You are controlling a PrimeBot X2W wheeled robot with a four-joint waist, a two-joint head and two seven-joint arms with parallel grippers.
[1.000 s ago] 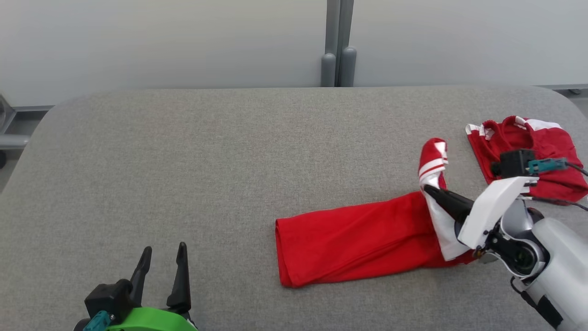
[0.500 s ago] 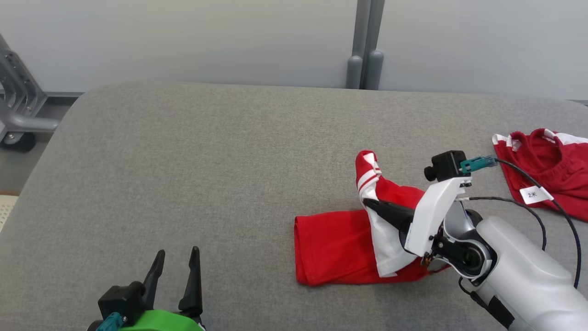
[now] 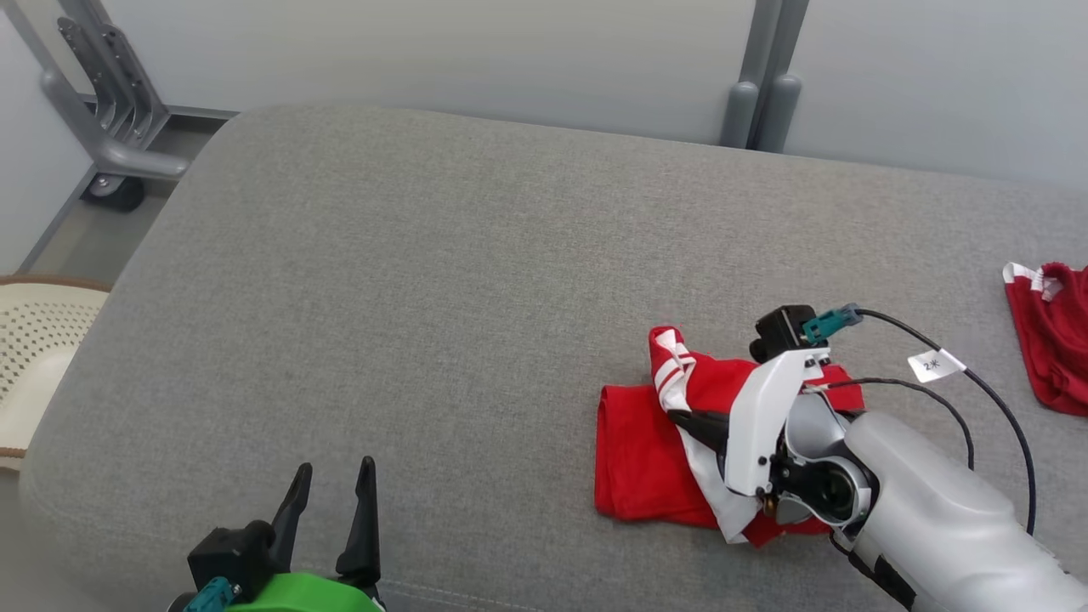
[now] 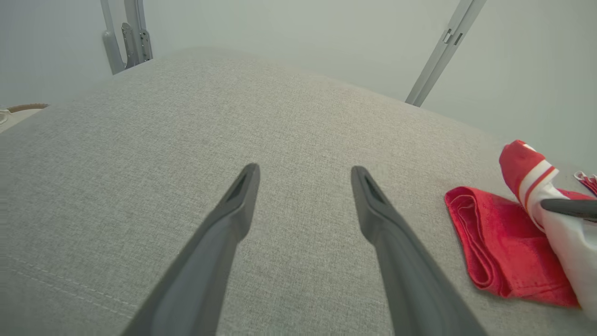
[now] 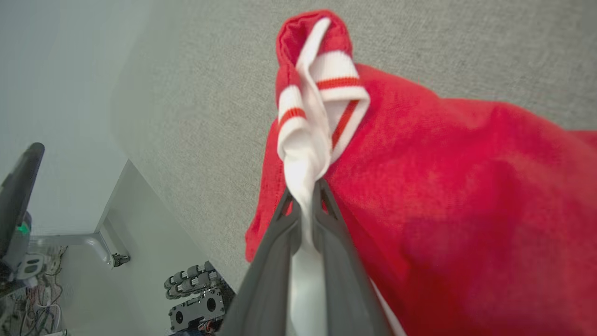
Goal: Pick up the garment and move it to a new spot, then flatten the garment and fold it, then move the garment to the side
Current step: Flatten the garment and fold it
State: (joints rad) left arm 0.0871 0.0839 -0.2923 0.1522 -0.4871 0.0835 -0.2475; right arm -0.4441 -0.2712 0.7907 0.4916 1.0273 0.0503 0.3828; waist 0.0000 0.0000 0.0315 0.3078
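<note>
Grey fabric surface carries the red garment; another red cloth, perhaps shorts, apart.

Grey fabric table in a pale, evenly lit room
Behind the table's far edge stand pale grey wall panels, joined by 2 grey upright posts right of its middle. Off its far-left corner, a grey metal frame rests on a dark wheel on the grey floor. Beside its left edge sits a cream perforated piece with a brown rim.

The red garment lies doubled over at about four o'clock, its white, red-striped end, perhaps a cuff, standing upright.
</note>
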